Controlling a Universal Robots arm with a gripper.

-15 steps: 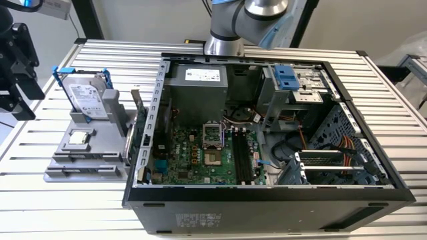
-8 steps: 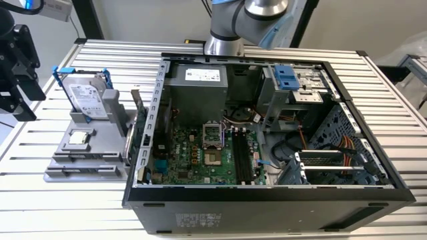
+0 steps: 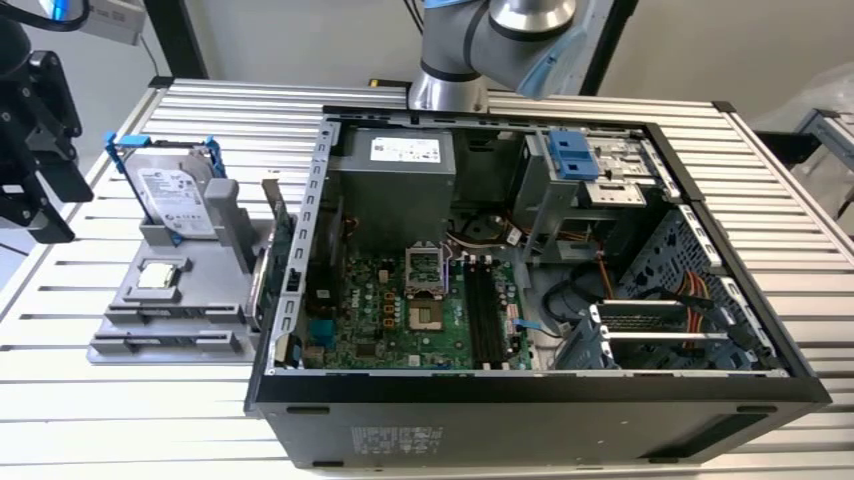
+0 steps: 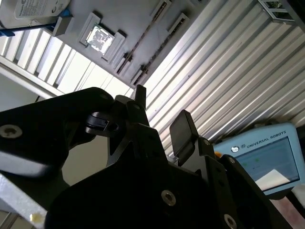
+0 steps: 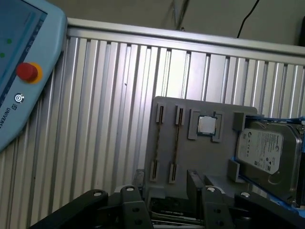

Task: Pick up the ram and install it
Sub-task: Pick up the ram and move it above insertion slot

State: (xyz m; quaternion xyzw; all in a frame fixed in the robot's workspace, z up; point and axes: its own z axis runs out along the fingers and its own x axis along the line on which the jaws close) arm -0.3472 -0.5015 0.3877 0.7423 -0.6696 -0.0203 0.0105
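The ram (image 5: pixel 175 143) rests edge-up in a slot of the grey holder (image 5: pixel 200 157), in the slot pair closer to the small silver processor chip (image 5: pixel 206 125). It appears as a thin dark line in both wrist views (image 4: pixel 143 38). My gripper (image 5: pixel 164 180) hangs above the holder's near edge, open, with nothing between its black fingers (image 4: pixel 182 128). In the exterior view the gripper (image 3: pixel 40 160) is at the far left, beside the holder (image 3: pixel 147 335). The open computer case (image 3: pixel 534 385) lies to the exterior view's right, with long black memory slots (image 3: pixel 478 310) on its green board.
A silver hard drive in a blue frame (image 3: pixel 174 195) stands upright at the back of the holder. A teach pendant (image 5: pixel 21 71) lies on the ribbed aluminium table (image 3: pixel 827 300). The arm's base (image 3: pixel 454 90) rises behind the case.
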